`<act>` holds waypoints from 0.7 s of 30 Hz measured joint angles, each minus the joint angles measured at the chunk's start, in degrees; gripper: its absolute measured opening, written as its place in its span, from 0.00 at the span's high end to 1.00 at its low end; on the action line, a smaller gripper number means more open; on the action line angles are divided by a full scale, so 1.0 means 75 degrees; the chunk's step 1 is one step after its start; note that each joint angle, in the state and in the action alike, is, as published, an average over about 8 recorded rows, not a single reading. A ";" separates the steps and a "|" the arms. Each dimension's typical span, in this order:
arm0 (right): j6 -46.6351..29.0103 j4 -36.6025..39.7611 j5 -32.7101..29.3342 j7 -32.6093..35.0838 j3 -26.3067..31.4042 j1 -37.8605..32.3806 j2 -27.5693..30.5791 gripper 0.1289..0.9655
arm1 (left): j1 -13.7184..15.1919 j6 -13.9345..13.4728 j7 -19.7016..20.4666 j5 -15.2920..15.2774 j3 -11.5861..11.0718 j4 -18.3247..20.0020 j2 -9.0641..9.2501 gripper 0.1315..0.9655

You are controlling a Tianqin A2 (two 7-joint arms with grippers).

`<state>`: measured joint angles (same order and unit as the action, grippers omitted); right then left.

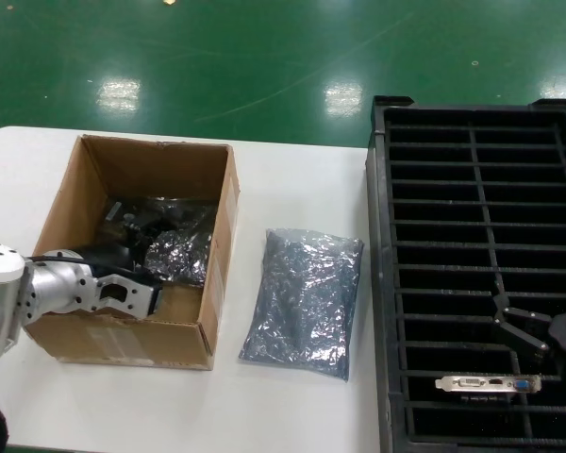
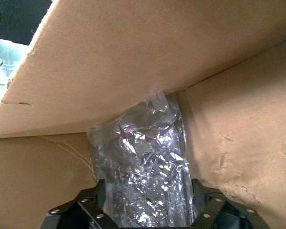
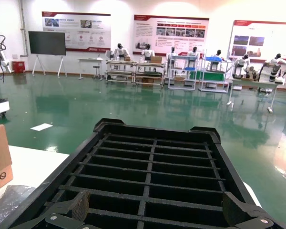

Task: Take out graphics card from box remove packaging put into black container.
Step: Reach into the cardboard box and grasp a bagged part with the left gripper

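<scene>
Inside the box [image 1: 132, 170], left tool [image 2: 148, 210] open around packaging [image 2: 143, 162]; right tool [image 3: 157, 210] spread above black container [image 3: 152, 162].

Head looks down; left wrist inside box [image 2: 133, 62]; right wrist over black container [image 3: 152, 162].

Left gripper [image 1: 141, 283] fingertips inside the box [image 1: 132, 247] beside the bag in head view, bag [image 2: 143, 167] contents obscured by crinkled foil, right gripper [image 1: 538, 335] cropped at frame edge, graphics card [image 1: 488, 383] board hidden in black container [image 1: 481, 274] slot, only bracket seen.
</scene>
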<state>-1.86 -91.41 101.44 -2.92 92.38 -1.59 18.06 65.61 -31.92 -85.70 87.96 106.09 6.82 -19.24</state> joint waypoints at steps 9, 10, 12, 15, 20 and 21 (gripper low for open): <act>0.0000 0.0000 0.0000 0.0000 0.0000 0.0000 0.0000 0.00 | 0.0036 -0.0006 -0.0339 0.0128 -0.0145 -0.0159 0.0029 0.50; 0.0000 0.0000 0.0000 0.0000 0.0000 0.0000 0.0000 0.00 | 0.0031 -0.0018 -0.0336 0.0127 -0.0145 -0.0159 0.0026 0.54; 0.0000 0.0000 0.0000 0.0000 0.0000 0.0000 0.0000 0.00 | 0.0013 -0.0048 -0.0309 0.0115 -0.0135 -0.0138 0.0016 0.57; 0.0000 0.0000 0.0000 0.0000 0.0000 0.0000 0.0000 0.00 | -0.0048 -0.0111 -0.0196 0.0067 -0.0085 -0.0026 -0.0016 0.65; 0.0000 0.0000 0.0000 0.0000 0.0000 0.0000 0.0000 0.00 | -0.0243 -0.0234 0.0143 -0.0067 0.0062 0.0374 -0.0123 0.77; 0.0000 0.0000 0.0000 0.0000 0.0000 0.0000 0.0000 0.00 | -0.0289 -0.0254 0.0214 -0.0094 0.0092 0.0466 -0.0147 0.79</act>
<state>-1.86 -91.41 101.44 -2.92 92.38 -1.59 18.06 63.44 -33.83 -84.09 87.25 106.78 10.31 -20.35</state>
